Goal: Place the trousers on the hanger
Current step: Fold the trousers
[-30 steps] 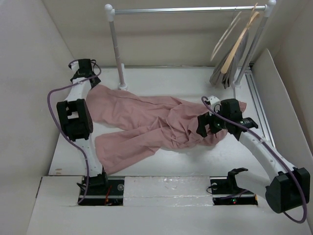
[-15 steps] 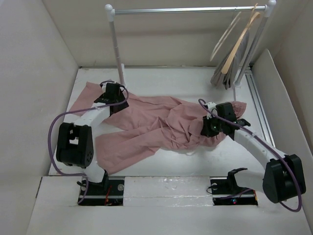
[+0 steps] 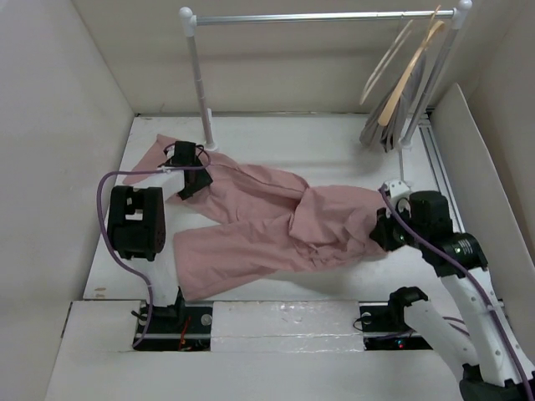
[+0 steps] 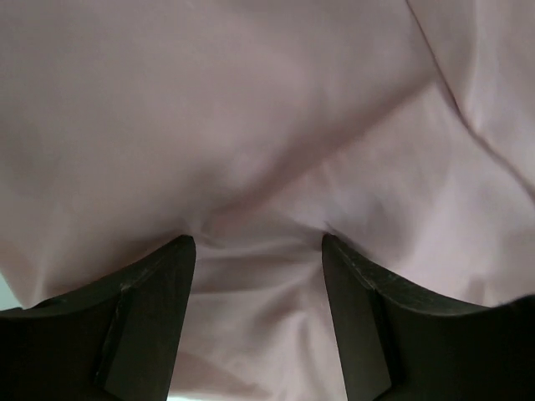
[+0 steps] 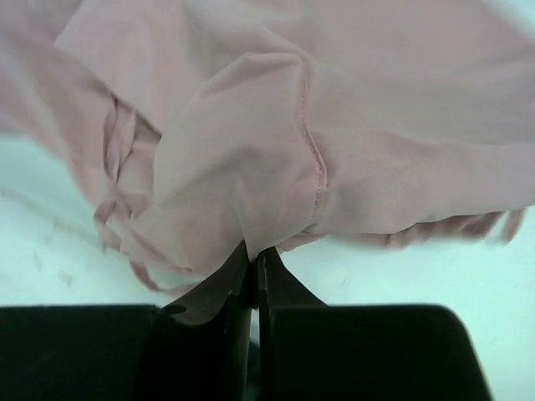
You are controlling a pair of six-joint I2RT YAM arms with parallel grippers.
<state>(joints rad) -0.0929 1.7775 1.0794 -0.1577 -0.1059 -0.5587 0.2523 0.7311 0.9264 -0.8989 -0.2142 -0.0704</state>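
The dusty-pink trousers (image 3: 276, 221) lie spread across the table, two legs running left and the waist end to the right. My left gripper (image 3: 192, 177) hangs over the upper leg near the back left. In its wrist view the gripper (image 4: 259, 242) is open, its fingers pressed down on the trousers (image 4: 251, 125) with rumpled fabric between them. My right gripper (image 3: 383, 236) is shut on a fold at the waist end; its wrist view shows the gripper (image 5: 255, 251) pinching the trousers (image 5: 334, 125), drawstrings dangling at the left. The pale cream hanger (image 3: 383, 65) hangs on the rail at the far right.
A metal clothes rail (image 3: 326, 15) spans the back, its left post (image 3: 203, 92) standing just behind the trousers. A tan wooden hanger (image 3: 411, 71) and a grey garment (image 3: 380, 129) hang beside the cream hanger. Side walls close in on both sides.
My right gripper closed on the waist end and drew it right and nearer, stretching the trousers out. My left arm swung from the back-left corner onto the upper leg.
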